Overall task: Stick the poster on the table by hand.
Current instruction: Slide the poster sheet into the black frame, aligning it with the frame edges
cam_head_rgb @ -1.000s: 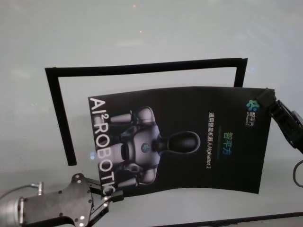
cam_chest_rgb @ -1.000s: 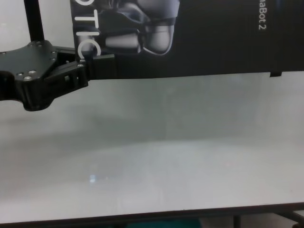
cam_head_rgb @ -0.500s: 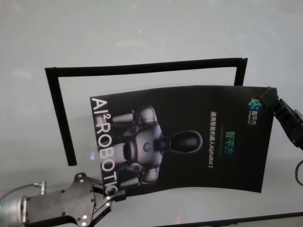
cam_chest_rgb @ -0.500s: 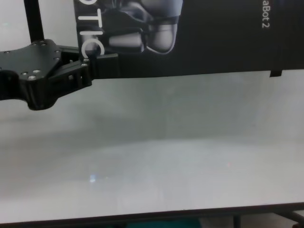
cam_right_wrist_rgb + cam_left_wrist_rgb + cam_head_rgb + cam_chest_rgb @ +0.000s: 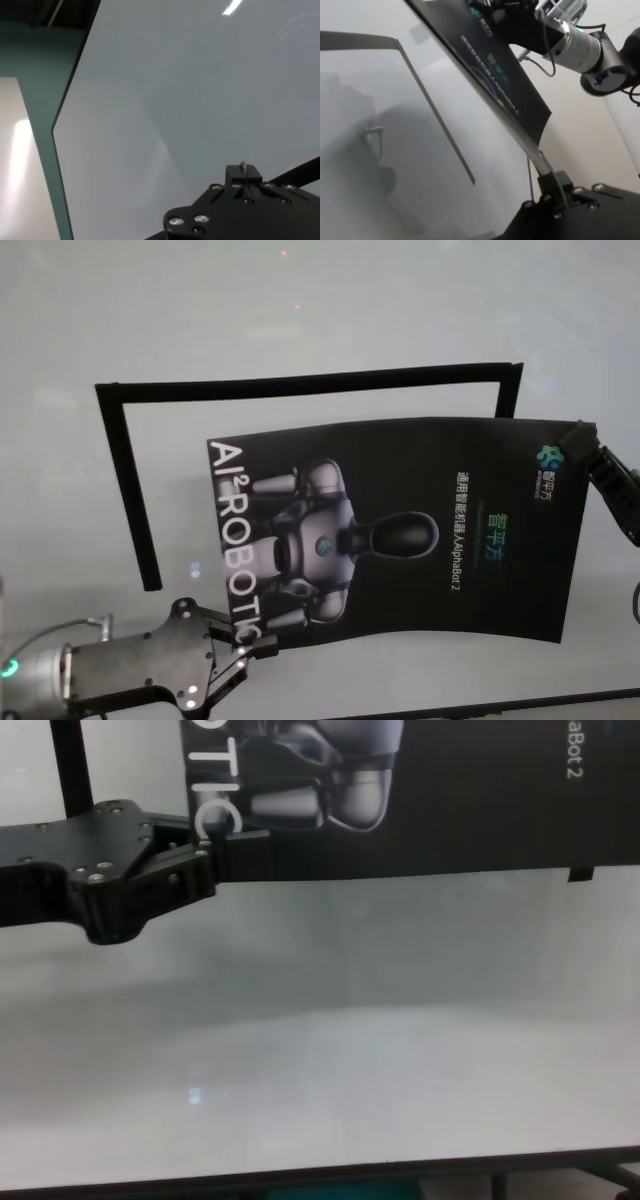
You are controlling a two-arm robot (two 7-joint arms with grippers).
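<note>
1. Head view: left gripper (image 5: 243,648) clenched on poster (image 5: 400,530) near corner; right gripper (image 5: 580,440) pinches the far corner, sheet between them over table (image 5: 300,320), seemingly lifted.
2. Chest view: left gripper (image 5: 215,855) grips the poster's (image 5: 450,800) lower edge.

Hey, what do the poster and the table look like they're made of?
The poster looks like thin glossy printed paper or film: it bows between the left gripper and right gripper and catches glare. The table seems a smooth, hard, pale, semi-gloss surface showing soft reflections; the exact material is unclear.
</note>
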